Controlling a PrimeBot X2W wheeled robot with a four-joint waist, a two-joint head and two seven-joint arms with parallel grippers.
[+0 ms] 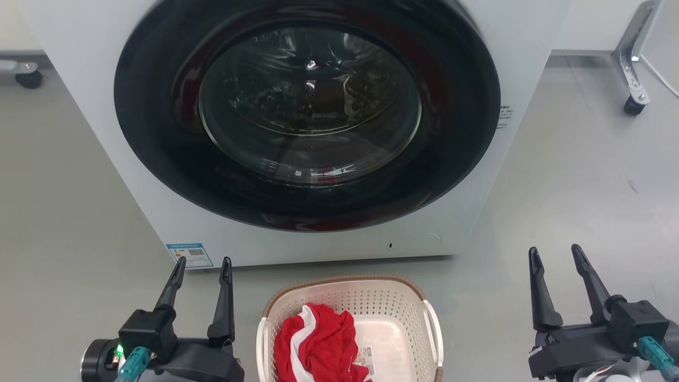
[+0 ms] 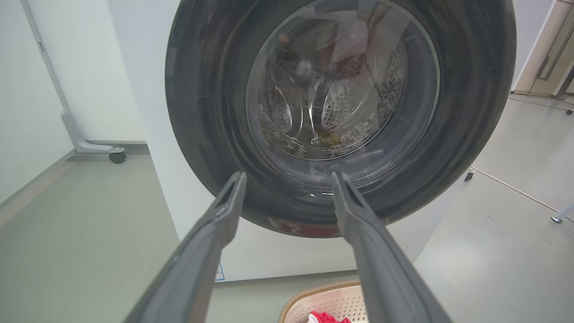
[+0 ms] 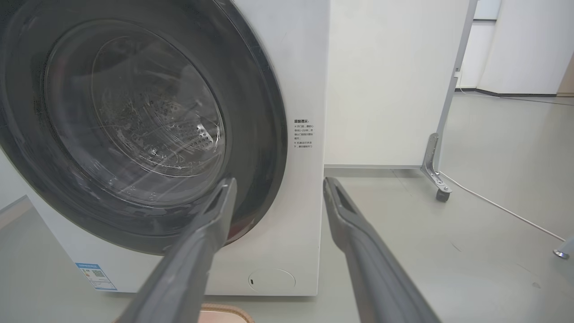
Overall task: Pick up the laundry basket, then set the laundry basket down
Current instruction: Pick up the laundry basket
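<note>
1. Your left tool (image 1: 203,261) sat at 7 o'clock in the head view. Its fingers (image 1: 225,302) were spread wide with nothing between them.
2. Your right tool (image 1: 554,249) sat at 4 o'clock, also spread wide and empty.
3. The laundry basket (image 1: 382,305) stood upright on the floor (image 1: 583,185) at 6 o'clock. It was between your two tools and neither touched it.
4. The basket sat just in front of the washer (image 1: 79,132), with its brown rim toward the machine and a white handle on each side.
5. A red-and-white garment (image 1: 318,339) lay bunched in the basket's 9 o'clock half. The 3 o'clock half showed bare bottom.
6. The washer stood at 12 o'clock and its round glass door (image 1: 310,106) looked closed. A blue sticker (image 1: 190,255) sat at the cabinet's 7 o'clock corner.
7. In the left wrist view your fingers pointed at the door, with the basket rim at 6 o'clock between them.
8. In the right wrist view your fingers straddled the washer's 3 o'clock edge, with a sliver of brown rim at 6 o'clock.
</note>
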